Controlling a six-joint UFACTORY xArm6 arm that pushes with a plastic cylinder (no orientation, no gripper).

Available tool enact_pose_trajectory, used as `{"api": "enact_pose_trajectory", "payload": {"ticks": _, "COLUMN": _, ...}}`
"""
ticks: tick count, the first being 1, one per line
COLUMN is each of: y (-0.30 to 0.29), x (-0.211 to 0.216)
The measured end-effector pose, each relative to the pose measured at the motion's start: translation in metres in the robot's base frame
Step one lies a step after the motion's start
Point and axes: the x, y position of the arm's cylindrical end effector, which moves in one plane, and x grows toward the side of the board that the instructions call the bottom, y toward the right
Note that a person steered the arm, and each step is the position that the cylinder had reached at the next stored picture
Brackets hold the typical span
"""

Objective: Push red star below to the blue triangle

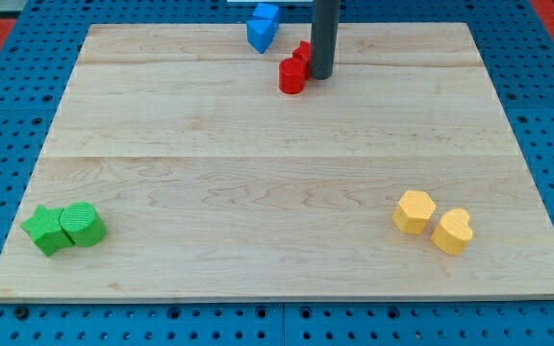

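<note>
Two blue blocks sit at the view's top edge of the board, touching each other. The lower one (259,36) looks like the triangle; the one above it (267,13) has a shape I cannot make out. A red block (301,52), which seems to be the star, lies just right of and below them, partly hidden by my rod. A second red block (292,76), rounded, touches it from below. My tip (321,77) rests on the board against the right side of the two red blocks.
A green pair, a star-like block (46,231) and a rounded block (83,224), sits at the bottom left corner. A yellow hexagon-like block (415,211) and a yellow heart (452,232) sit at the bottom right. The wooden board (277,192) lies on a blue perforated table.
</note>
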Motion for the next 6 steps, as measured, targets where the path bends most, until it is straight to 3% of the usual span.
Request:
{"api": "enact_pose_trajectory", "payload": {"ticks": 1, "y": 0.039, "x": -0.008}}
{"api": "enact_pose_trajectory", "payload": {"ticks": 2, "y": 0.025, "x": -0.027}}
{"api": "enact_pose_trajectory", "payload": {"ticks": 4, "y": -0.032, "x": -0.03}}
{"api": "enact_pose_trajectory", "payload": {"ticks": 6, "y": -0.05, "x": -0.031}}
